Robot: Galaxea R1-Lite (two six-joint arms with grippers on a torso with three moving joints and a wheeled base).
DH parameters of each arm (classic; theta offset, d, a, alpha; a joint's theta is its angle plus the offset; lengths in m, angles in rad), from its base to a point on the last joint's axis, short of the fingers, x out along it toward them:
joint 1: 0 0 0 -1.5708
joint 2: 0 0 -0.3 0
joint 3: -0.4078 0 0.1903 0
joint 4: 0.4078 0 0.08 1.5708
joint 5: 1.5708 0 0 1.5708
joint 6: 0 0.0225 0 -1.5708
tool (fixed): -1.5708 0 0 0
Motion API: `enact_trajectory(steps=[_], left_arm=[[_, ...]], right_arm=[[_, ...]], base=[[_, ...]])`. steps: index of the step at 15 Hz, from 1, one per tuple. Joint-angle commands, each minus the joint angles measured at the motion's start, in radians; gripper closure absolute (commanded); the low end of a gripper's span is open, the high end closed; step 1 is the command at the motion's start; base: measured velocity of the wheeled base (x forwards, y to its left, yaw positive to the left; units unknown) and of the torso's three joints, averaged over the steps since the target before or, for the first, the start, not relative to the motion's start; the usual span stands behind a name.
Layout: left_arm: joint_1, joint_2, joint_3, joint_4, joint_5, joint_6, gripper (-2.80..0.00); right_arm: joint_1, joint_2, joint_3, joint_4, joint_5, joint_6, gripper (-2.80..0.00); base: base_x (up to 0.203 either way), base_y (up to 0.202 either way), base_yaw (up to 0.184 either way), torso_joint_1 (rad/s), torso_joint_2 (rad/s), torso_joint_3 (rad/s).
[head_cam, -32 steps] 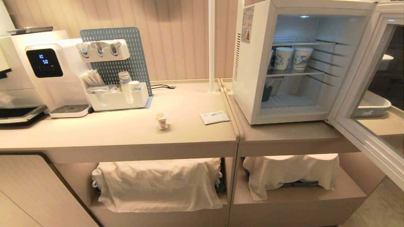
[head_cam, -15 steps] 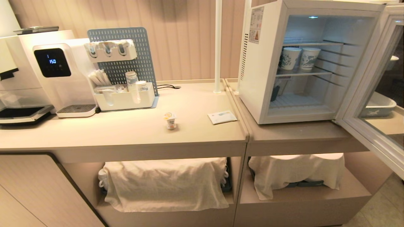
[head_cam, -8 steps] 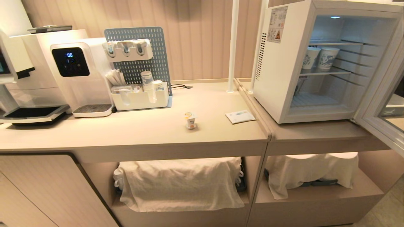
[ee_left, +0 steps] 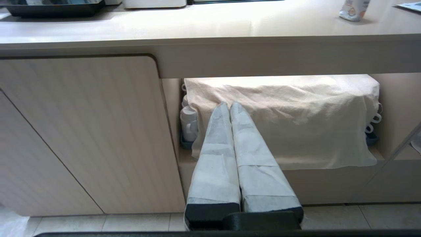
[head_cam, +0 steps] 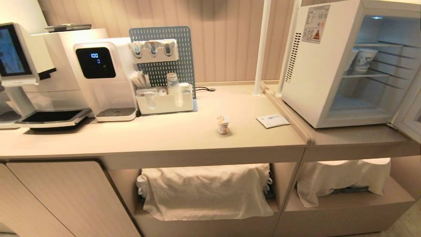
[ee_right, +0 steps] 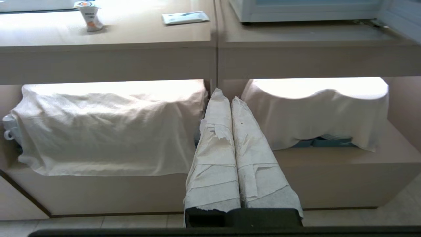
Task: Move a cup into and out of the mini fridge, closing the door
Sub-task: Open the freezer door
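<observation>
The tiny white cup [head_cam: 223,124] with an orange label stands upright on the beige counter [head_cam: 164,138], left of a flat white packet. It also shows in the left wrist view [ee_left: 353,8] and the right wrist view [ee_right: 88,14]. The white mini fridge [head_cam: 312,65] sits at the right with its door [head_cam: 409,112] swung open at the frame's edge. Neither arm is in the head view. My left gripper [ee_left: 229,106] and right gripper [ee_right: 226,94] hang below counter height, facing the cloth-covered shelves, both shut and empty.
A packet [head_cam: 272,120] lies near the counter seam. Paper cups [head_cam: 364,60] stand on a fridge shelf. A water dispenser [head_cam: 102,75], a pegboard organiser [head_cam: 164,95] and a coffee machine [head_cam: 19,65] line the back left. A white pole [head_cam: 261,49] rises beside the fridge.
The whole scene has slid to the right in the head view, so the camera has swung left. The cup, fridge and open door keep their places on the counter.
</observation>
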State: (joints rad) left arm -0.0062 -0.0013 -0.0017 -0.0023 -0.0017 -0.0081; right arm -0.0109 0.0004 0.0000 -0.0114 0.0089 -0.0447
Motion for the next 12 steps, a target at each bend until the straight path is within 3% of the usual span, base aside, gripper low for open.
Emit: enact_trajectory(steps=[1, 3, 6, 12], left_arm=[[0.000, 0.001, 0.000, -0.001, 0.000, -0.001, 0.00], [0.000, 0.001, 0.000, -0.001, 0.000, 0.001, 0.00], [0.000, 0.001, -0.001, 0.000, 0.003, 0.009, 0.00], [0.000, 0.001, -0.001, 0.002, 0.003, 0.013, 0.00]], right_arm=[[0.000, -0.002, 0.009, -0.001, 0.000, 0.000, 0.00], [0.000, -0.002, 0.009, -0.001, 0.000, -0.001, 0.00], [0.000, -0.002, 0.009, -0.001, 0.002, 0.000, 0.00], [0.000, -0.002, 0.009, 0.001, 0.000, 0.002, 0.00]], base=[[0.000, 0.187, -0.001, 0.003, 0.00, 0.000], [0.000, 0.150, 0.001, 0.001, 0.00, 0.006], [0.000, -0.005, -0.001, 0.004, 0.00, 0.000], [0.000, -0.184, 0.000, 0.002, 0.00, 0.002]])
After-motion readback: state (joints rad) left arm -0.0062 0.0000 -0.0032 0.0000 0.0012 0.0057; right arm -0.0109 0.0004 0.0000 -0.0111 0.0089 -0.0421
